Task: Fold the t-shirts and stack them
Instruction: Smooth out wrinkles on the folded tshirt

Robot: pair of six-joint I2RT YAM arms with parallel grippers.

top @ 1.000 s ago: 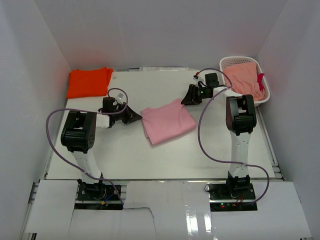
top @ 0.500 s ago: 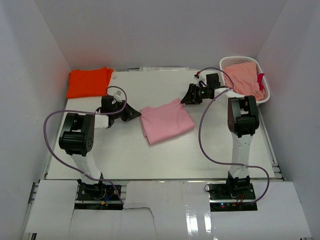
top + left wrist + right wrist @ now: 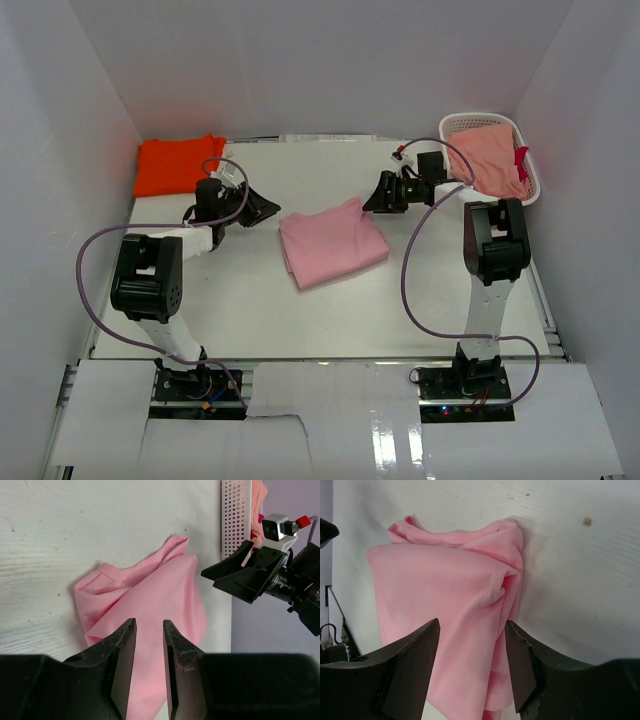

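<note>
The light pink t-shirt (image 3: pixel 330 241) lies folded in the middle of the table; it also shows in the left wrist view (image 3: pixel 155 595) and the right wrist view (image 3: pixel 445 590). The bright orange t-shirt (image 3: pixel 178 164) lies folded at the back left corner. My left gripper (image 3: pixel 268 207) hovers just left of the pink shirt's back left edge, its jaws a narrow gap apart and empty (image 3: pixel 149 622). My right gripper (image 3: pixel 371 196) hovers off the shirt's back right corner, jaws wide open and empty (image 3: pixel 471 625).
A white lattice basket (image 3: pixel 455 126) stands at the back right, also seen in the left wrist view (image 3: pixel 235 515), with a salmon cloth (image 3: pixel 490 155) and a small red thing (image 3: pixel 521 160) in it. White walls enclose the table on three sides.
My left gripper has moved back and away from the pink shirt's left edge. My right gripper has shifted only slightly. The pink shirt lies as before.
</note>
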